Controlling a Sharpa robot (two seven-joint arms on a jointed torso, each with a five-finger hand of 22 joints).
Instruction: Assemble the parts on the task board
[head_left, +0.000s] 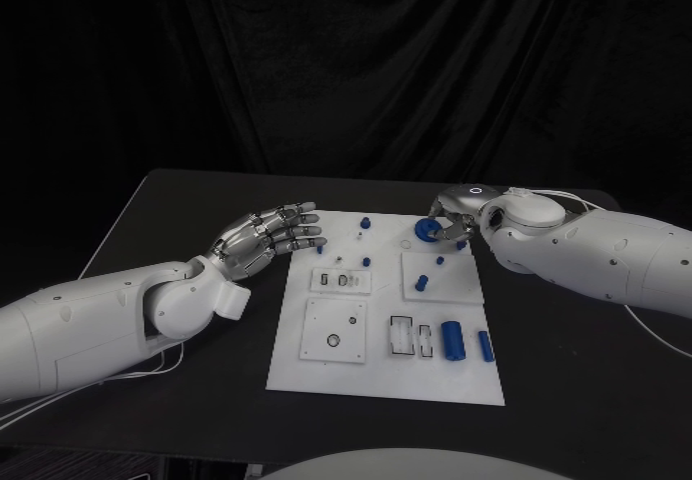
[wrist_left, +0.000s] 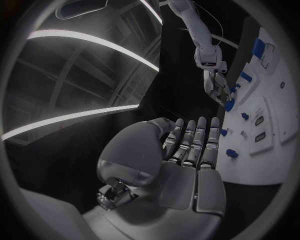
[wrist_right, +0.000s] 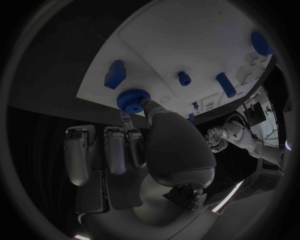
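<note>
mid-assembly on the white board (head_left: 387, 370) at the middle of the black table (head_left: 173, 220). right hand (head_left: 450, 224) at the board's far right corner, pinching a round blue gear (head_left: 428, 230) between thumb and a finger, other fingers curled beside it; from the right wrist, same gear (wrist_right: 132, 99) seen at the board's edge, whether seated or only touching cannot be told. left hand (head_left: 268, 238) hovering just off the board's far left edge, fingers straight and close together, holding nothing, palm bare in its own wrist view (wrist_left: 181, 165).

by judgement, early to middle of the job: several blue pegs (head_left: 366, 222) standing upright along the far edge and on the raised square plate (head_left: 440, 277) at the right, so some parts seemingly placed. still lying loose near the right near corner, a blue cylinder (head_left: 453, 340) and a smaller blue piece (head_left: 486, 346), likely waiting their turn. gear placement apparently the step in hand.

recesses on the board: two narrow rectangular slots (head_left: 411, 337) just left of the cylinder, seemingly with pale or clear inserts, contents too small to tell. square plate (head_left: 333, 331) at the left near part with a round hole and an oval hole, nothing blue in either. small plate (head_left: 343, 280) beyond it with two little slots, contents unclear.
</note>
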